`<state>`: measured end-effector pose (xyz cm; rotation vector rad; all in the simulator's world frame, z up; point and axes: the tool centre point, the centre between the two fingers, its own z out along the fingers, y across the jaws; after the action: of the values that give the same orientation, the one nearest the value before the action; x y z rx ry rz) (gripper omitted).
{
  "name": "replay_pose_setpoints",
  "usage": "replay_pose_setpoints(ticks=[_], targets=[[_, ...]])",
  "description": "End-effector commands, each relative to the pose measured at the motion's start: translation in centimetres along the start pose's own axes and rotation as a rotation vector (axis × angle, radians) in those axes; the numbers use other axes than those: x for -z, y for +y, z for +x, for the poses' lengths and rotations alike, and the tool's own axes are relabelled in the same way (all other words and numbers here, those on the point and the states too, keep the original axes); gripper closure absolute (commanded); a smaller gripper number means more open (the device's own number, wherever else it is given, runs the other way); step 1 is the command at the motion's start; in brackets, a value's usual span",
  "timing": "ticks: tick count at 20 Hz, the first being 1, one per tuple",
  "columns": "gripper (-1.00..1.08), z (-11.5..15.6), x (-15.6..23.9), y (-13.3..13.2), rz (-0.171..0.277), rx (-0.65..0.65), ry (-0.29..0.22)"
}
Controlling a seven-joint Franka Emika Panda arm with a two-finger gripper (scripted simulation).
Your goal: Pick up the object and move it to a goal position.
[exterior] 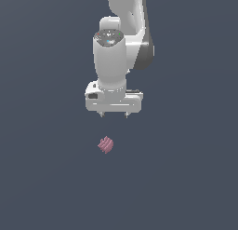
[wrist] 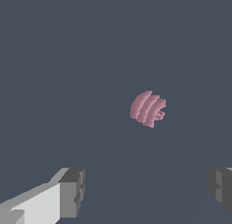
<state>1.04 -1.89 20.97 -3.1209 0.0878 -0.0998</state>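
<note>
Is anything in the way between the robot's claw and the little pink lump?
Nothing visible is. The gripper hangs open above the pink lump, apart from it, with only bare dark surface around. In the wrist view the lump sits alone beyond the two fingertips.

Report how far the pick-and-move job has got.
Done: nothing visible yet; the pink ribbed lump lies on the dark surface, untouched. In hand: the gripper hovers near it, jaws open and empty; in the wrist view the fingers flank bare surface. Left: descend, grasp, lift, carry to the goal, which no picture shows.
</note>
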Motion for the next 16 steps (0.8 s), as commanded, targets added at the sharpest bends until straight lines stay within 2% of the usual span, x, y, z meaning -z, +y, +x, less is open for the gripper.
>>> replay_pose_setpoints(ticks=[1,9,16], targets=[[-0.92,0.0,0.1,-0.1,0.003,-0.001,0.002],[-0.92,0.3,-0.4,0.1,0.001,-0.024,-0.002],[-0.92,1.3,-2.4,0.9,0.0,-0.121,-0.014]])
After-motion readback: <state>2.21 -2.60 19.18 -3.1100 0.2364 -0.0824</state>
